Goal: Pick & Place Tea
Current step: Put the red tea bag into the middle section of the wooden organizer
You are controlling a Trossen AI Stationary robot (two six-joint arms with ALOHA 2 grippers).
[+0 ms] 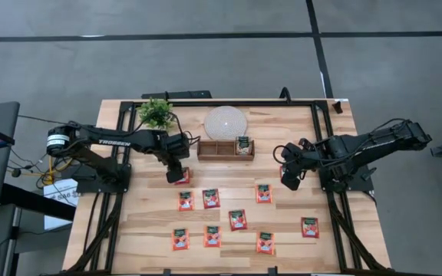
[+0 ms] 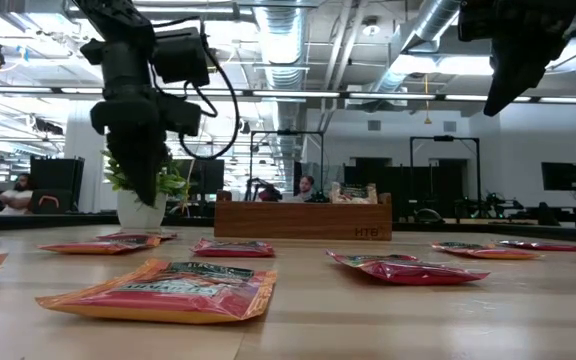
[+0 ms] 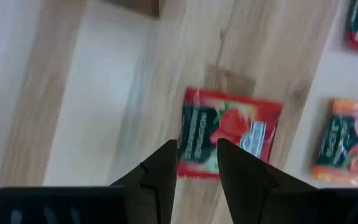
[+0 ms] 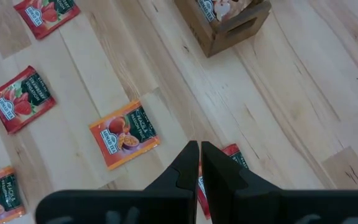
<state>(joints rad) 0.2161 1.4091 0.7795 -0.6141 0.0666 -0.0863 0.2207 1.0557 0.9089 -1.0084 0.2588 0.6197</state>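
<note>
Left gripper [image 3: 196, 163] above a red tea sachet [image 3: 229, 135] on the table [image 1: 298, 146], fingers parted, gripping nothing. Right gripper [image 4: 199, 163] pressed shut, empty, raised.

**Light wooden table, sachets spread across its near half**

The table [image 1: 298, 153] is pale planked wood with a black frame along its edges. At the far side, in a row – a small green plant in a white pot [image 1: 156, 113], a round white disc [image 1: 225, 123], and just in front of the disc a brown wooden three-part tray [image 1: 225, 148]. Red-orange tea sachets [image 1: 211, 198] lie flat and apart from one another on the boards nearer the front – one [image 1: 181, 177] close to the tray's left end, three more in a row, then others in two looser rows toward the front edge
</note>
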